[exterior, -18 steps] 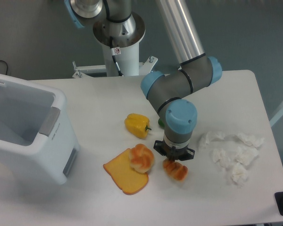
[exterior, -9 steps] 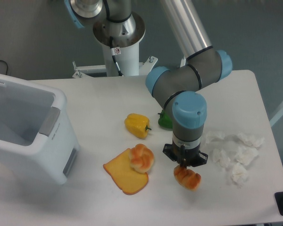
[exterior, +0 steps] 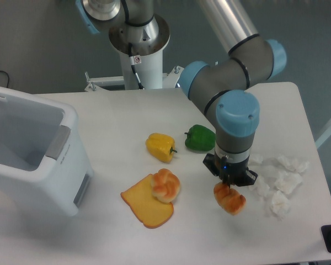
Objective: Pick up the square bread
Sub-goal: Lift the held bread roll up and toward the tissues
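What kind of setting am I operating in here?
Likely a robotics lab test bench: a white table with toy food such as the bread and green pepper, and a white bin against a grey wall.

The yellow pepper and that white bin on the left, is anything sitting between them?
No. In the camera view, only bare white table lies between the yellow pepper and the white bin; the toast slice sits lower, off that line.

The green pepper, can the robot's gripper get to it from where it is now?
Probably yes. The green pepper sits in the open just behind the gripper, with nothing on top of it. But the gripper looks shut on a bread roll, so it would have to let that go first.
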`<state>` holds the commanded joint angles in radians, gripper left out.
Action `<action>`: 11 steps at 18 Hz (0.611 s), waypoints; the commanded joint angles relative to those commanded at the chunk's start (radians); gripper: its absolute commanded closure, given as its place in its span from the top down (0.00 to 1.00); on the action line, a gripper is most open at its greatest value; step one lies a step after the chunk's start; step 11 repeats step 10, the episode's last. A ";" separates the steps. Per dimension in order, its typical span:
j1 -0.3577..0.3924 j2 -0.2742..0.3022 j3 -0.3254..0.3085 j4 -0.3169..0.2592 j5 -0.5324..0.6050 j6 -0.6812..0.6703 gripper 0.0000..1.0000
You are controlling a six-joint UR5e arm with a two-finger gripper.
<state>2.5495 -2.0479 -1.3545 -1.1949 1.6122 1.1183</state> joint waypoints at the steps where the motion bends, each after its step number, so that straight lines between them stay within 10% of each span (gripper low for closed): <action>1: 0.002 0.011 0.000 -0.009 0.000 0.000 0.12; 11: -0.002 0.032 0.002 -0.041 -0.014 0.015 0.12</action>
